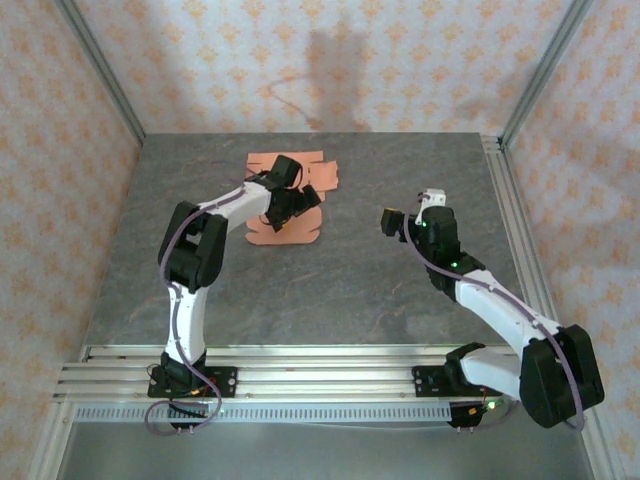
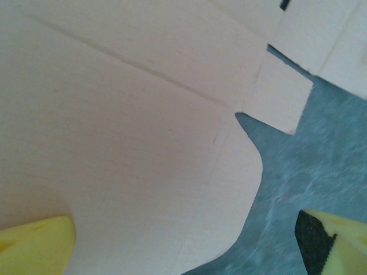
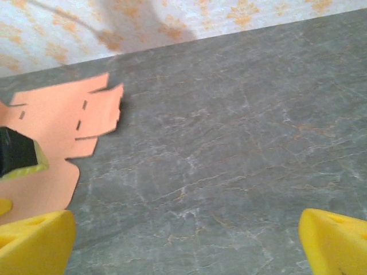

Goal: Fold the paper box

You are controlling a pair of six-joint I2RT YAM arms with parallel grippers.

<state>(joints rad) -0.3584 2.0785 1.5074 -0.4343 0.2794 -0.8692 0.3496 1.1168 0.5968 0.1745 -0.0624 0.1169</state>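
The paper box (image 1: 282, 237) is not yet a box: it lies as a flat salmon-orange die-cut sheet on the grey counter (image 1: 380, 300), toward 11 o'clock from the counter's middle in the top view. No panel looks raised. The left claw (image 1: 292, 207) hangs right over the sheet with its jaws wide apart and nothing between them. In its wrist view the left claw (image 2: 183, 252) has one yellow tip over the card (image 2: 126, 143) at 7 o'clock. The other tip is over bare counter (image 2: 309, 172) at 5 o'clock, just past a rounded flap, and a scored crease runs across the panel toward 2 o'clock. The right claw (image 1: 388, 222) is well apart from the sheet, at about 4 o'clock from it, jaws likewise spread and empty. From its own camera the right claw (image 3: 186, 240) sees the sheet (image 3: 57, 126) off at 9 o'clock. The step in hand appears to be getting a first hold on a flap. Thin card lying flat gives little to bite, so the left claw would probably do best to come down astride the flap's edge and work the outer tip under it. The lift should turn about the scored line rather than drag the sheet. Bringing the right claw over to press the main panel down would likely keep the sheet from sliding.
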